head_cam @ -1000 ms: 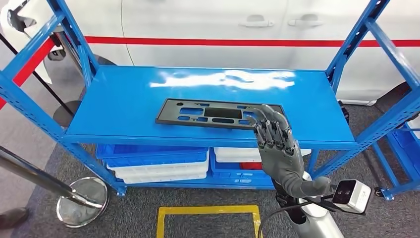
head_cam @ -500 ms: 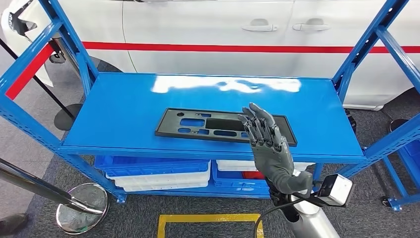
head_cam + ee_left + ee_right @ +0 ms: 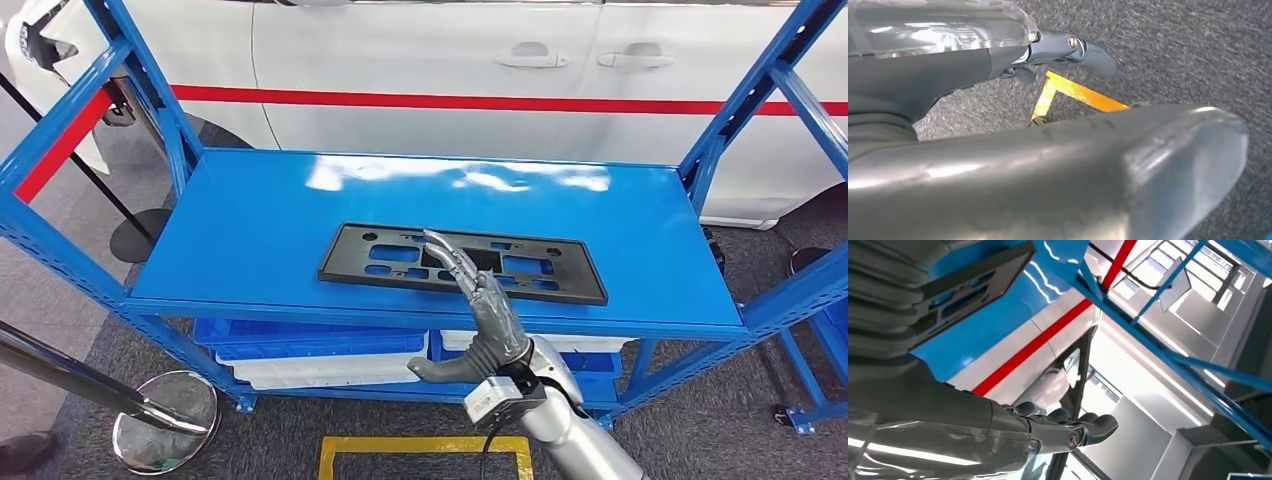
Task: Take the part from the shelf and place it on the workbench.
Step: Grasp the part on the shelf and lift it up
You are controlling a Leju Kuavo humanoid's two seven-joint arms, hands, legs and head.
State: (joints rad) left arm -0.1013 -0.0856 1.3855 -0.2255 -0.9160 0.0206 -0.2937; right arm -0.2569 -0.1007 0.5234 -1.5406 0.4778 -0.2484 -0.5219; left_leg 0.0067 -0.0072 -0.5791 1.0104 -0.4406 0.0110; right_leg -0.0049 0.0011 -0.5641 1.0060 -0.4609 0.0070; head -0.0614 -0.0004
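- The part [image 3: 463, 264], a flat black plastic panel, long and rectangular with several cut-out slots, lies flat on the top board of the blue shelf [image 3: 250, 215], near its front edge and roughly centred. Lying so close to the edge, I judge it within easy reach from where I stand.
- My right hand [image 3: 480, 300] is raised in front of the shelf with fingers stretched out and apart, thumb out to the side, holding nothing. The fingertips overlap the part's middle in the head view; I cannot tell whether they touch it or hover above.
- I judge the outstretched fingers suit sliding over a thin plate that offers little height to grab.
- The shelf board is glossy painted metal, so the panel may slide easily.
- My left hand [image 3: 1063, 50] hangs over grey carpet [image 3: 1188, 45]; its fingers are open.
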